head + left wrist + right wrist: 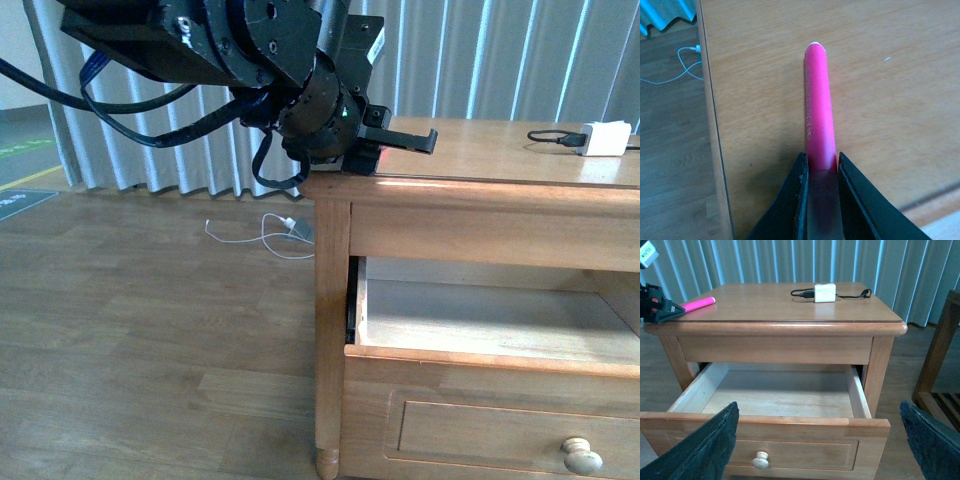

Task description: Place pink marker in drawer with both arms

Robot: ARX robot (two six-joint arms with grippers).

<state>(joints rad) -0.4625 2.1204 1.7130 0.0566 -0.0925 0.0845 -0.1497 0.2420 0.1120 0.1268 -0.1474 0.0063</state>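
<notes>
Both jaws of the black left gripper [820,161] are clenching one end of the short bright pink marker [819,105], which is lying near the edge of the honey-brown wooden table top [890,100], seemingly ready for lifting. Below, the wide wooden drawer [765,421] is standing open to receive it. The right gripper [818,405] is hovering before it, spread wide. A white charger block [824,292] with a black cable is sitting well apart, obstructing nothing.

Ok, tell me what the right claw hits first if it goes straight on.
Likely the drawer: the open right claw points at its pulled-out front edge, with nothing between them, though depth is unclear.
</notes>
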